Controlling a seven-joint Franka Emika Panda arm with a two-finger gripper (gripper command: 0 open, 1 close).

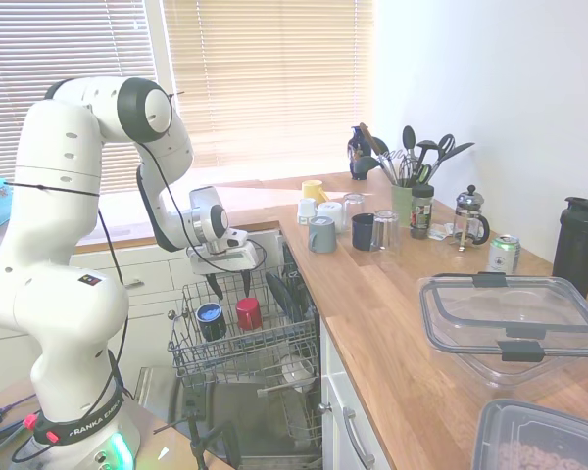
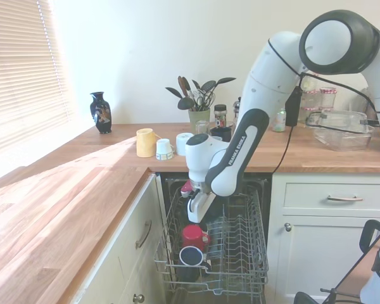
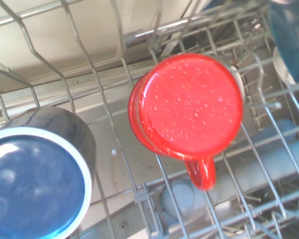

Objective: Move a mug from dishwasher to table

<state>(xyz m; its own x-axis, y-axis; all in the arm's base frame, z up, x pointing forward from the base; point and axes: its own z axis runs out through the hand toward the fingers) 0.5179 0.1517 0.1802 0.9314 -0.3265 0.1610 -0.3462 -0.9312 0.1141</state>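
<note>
Bending down from the elbow, our gripper (image 1: pixel 228 284) hangs over the dishwasher (image 1: pixel 243 343) rack, fingers fully parted and empty. Opposite view: two mugs below it, one red mug (image 2: pixel 194 235). Wrist: the mug sits bottom-up directly underneath, beside the blue-lined mug (image 3: pixel 35 179).

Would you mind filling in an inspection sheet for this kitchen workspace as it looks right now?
Surface: long light-brown wooden countertop, free stretch near the dishwasher edge.
Job's things: small glossy red mug upside down in the grey wire dishwasher rack, handle showing in the wrist view.
Clutter: dark mug with blue inside beside it; cups, utensil pot, French press, clear lidded plastic containers on the counter.
Grippers: gripper above the rack, holding nothing; jaws fully open.
Cables: nothing seen in the way.
Surroundings: window blinds, white cabinets.
</note>
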